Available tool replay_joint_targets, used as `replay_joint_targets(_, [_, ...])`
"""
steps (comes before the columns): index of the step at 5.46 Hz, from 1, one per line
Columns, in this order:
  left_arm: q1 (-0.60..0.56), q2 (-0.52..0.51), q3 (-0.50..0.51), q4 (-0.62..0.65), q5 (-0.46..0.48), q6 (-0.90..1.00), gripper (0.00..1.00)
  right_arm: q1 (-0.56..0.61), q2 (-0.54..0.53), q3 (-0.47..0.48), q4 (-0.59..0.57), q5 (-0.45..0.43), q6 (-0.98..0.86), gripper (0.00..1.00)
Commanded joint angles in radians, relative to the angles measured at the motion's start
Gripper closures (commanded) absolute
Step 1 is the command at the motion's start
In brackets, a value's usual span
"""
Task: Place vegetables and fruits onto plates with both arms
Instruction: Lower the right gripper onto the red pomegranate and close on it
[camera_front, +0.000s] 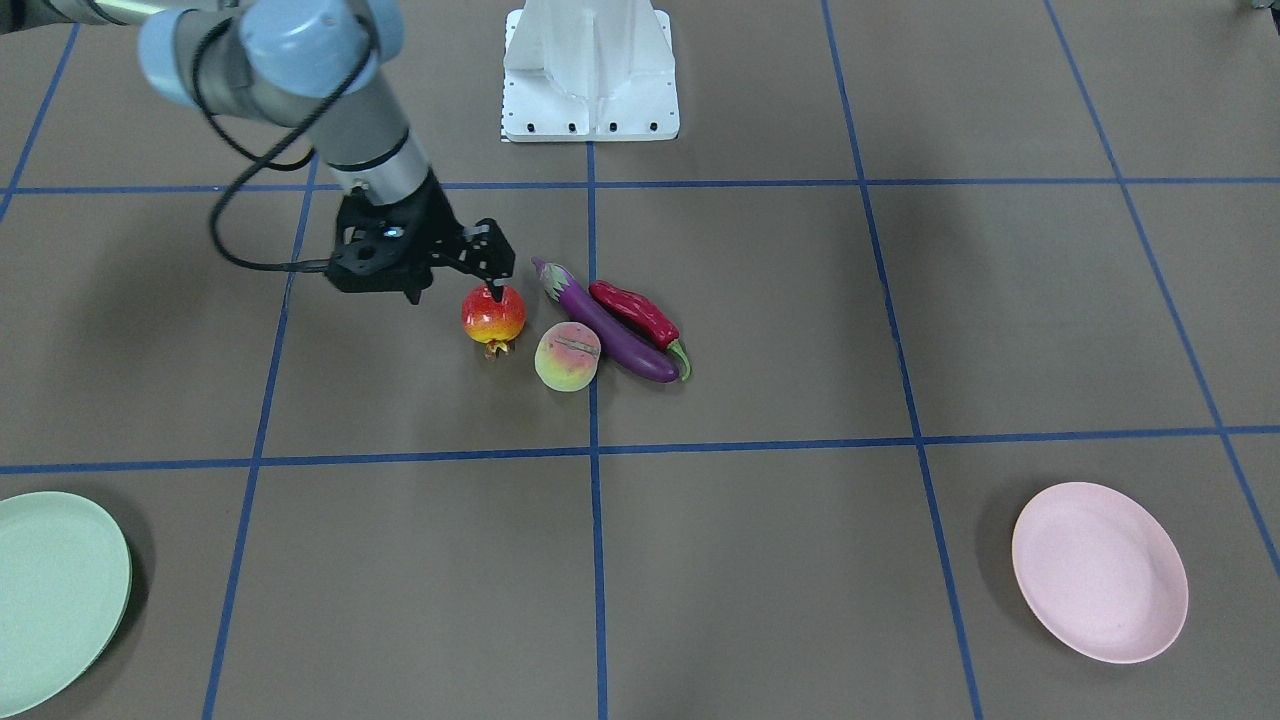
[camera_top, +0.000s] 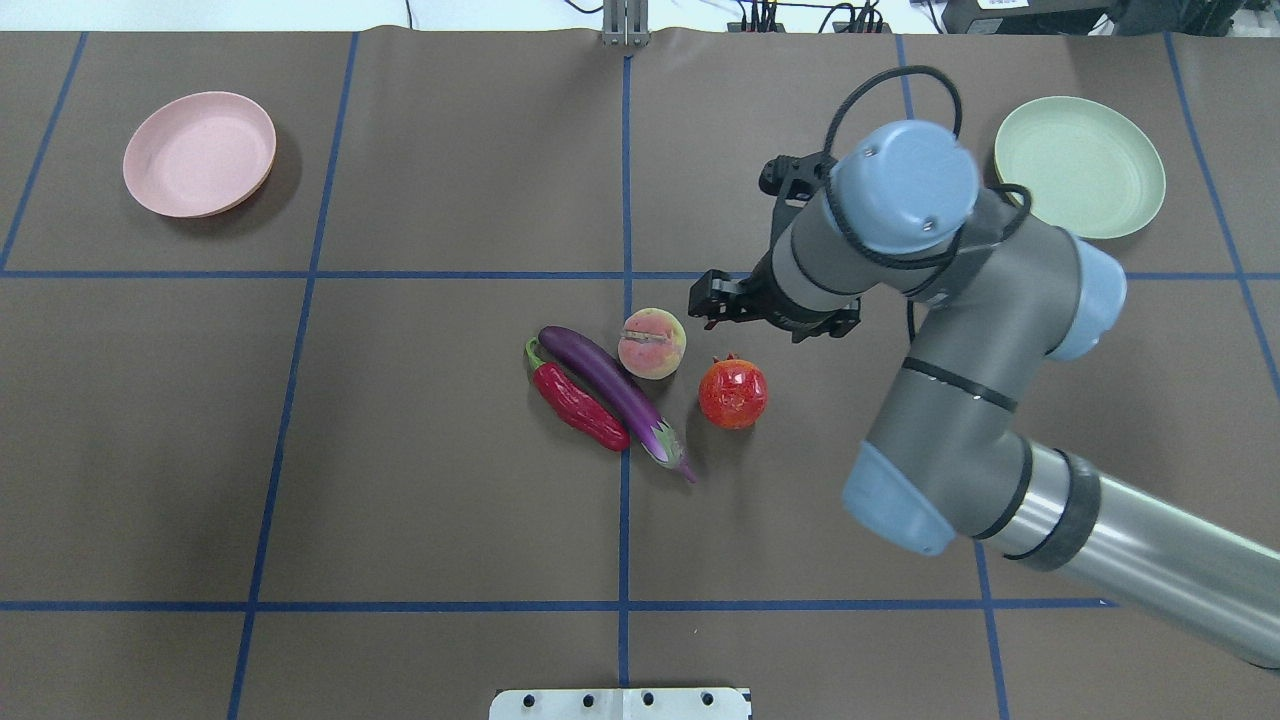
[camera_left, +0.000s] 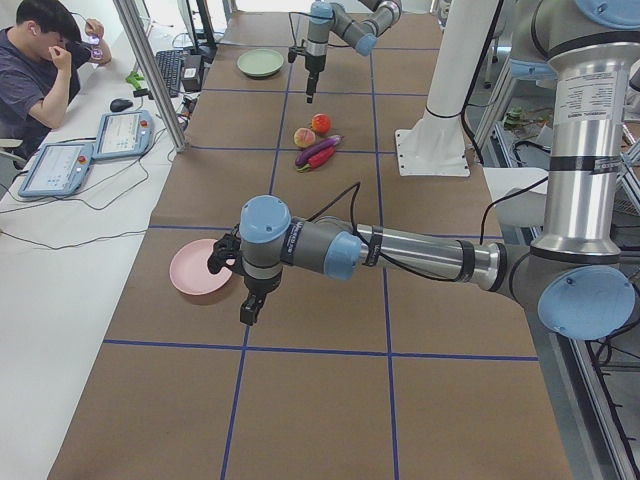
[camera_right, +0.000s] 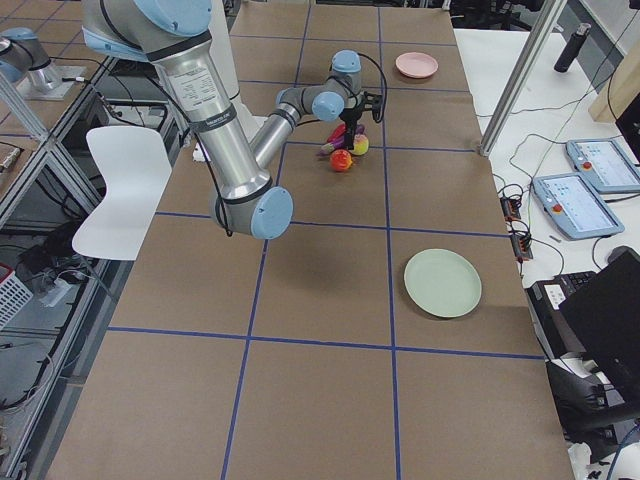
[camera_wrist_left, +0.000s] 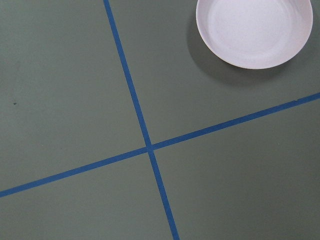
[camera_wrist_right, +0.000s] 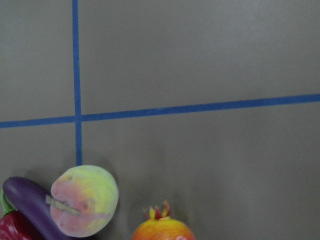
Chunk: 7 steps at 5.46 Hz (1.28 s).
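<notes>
While right gripper (camera_front: 456, 296) overhangs pomegranate (camera_front: 493, 315), pink plate (camera_front: 1100, 572) and mint plate (camera_front: 50, 590) sit distant.

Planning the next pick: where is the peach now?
Overhead view: the peach sits just right of the middle blue line, beside the eggplant on its left, with the pomegranate apart on its right.

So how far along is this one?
Nothing placed yet: pink plate and green plate are empty. In hand: right gripper hovers by the pomegranate. To do: pomegranate, peach, eggplant and chili, all bunched mid-table; left gripper hangs near the pink plate.
</notes>
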<state>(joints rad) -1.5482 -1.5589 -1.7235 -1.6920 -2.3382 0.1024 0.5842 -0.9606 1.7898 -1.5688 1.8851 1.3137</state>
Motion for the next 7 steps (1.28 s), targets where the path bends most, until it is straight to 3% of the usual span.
replay_joint_targets(1, [0.002, 0.000, 0.001, 0.000, 0.000, 0.000, 0.00, -0.078, 0.083, -0.139, -0.045, -0.087, 0.064, 0.00])
replay_joint_targets(4, [0.002, 0.000, 0.001, -0.001, -0.001, 0.000, 0.00, -0.047, 0.014, -0.075, -0.103, -0.075, -0.101, 0.00])
replay_joint_targets(7, [0.002, -0.001, 0.001, -0.001, 0.000, 0.000, 0.00, -0.095, 0.010, -0.090, -0.086, -0.086, -0.085, 0.00])
